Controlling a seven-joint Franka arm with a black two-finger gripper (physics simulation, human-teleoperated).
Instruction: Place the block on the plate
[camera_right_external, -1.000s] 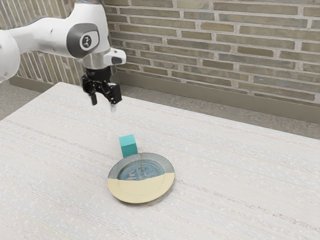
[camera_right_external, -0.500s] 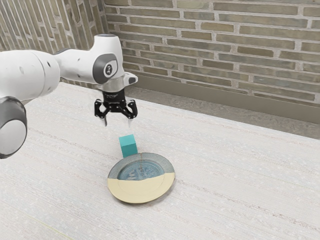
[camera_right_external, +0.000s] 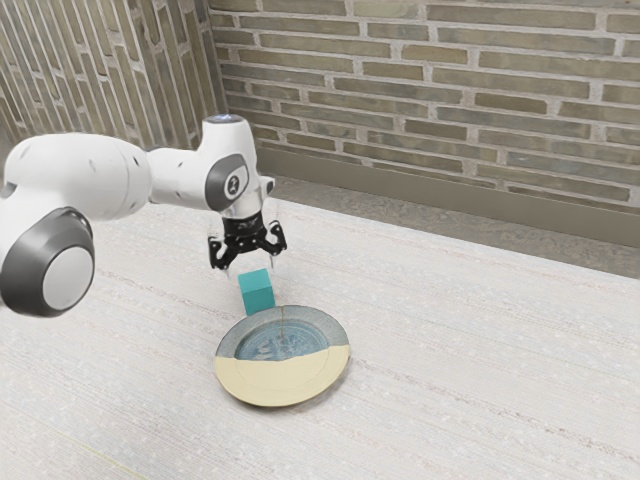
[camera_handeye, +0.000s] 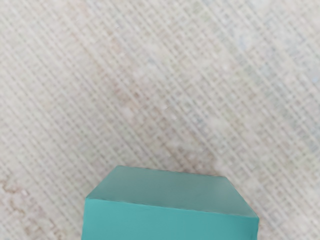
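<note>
Gripper (camera_right_external: 251, 268): spread wide, nothing held, right over the block!
Block (camera_right_external: 257, 293): likely light, stiff; pinch opposite side faces.
Plate (camera_right_external: 278, 389): waiting just beside.

A wall (camera_right_external: 450, 90) of long, narrow bricks in tan, grey and olive, with pale mortar between them, stands behind the tabletop (camera_right_external: 480, 360). Toward the exterior view's left it meets another wall (camera_right_external: 90, 60), where the bricks look upright. A plain brown-grey baseboard (camera_right_external: 400, 180) runs along the foot, above a mottled grey floor (camera_right_external: 420, 212). The tabletop is whitish, faintly streaked, and evenly lit; the wrist view shows a fine woven-looking texture.
</note>
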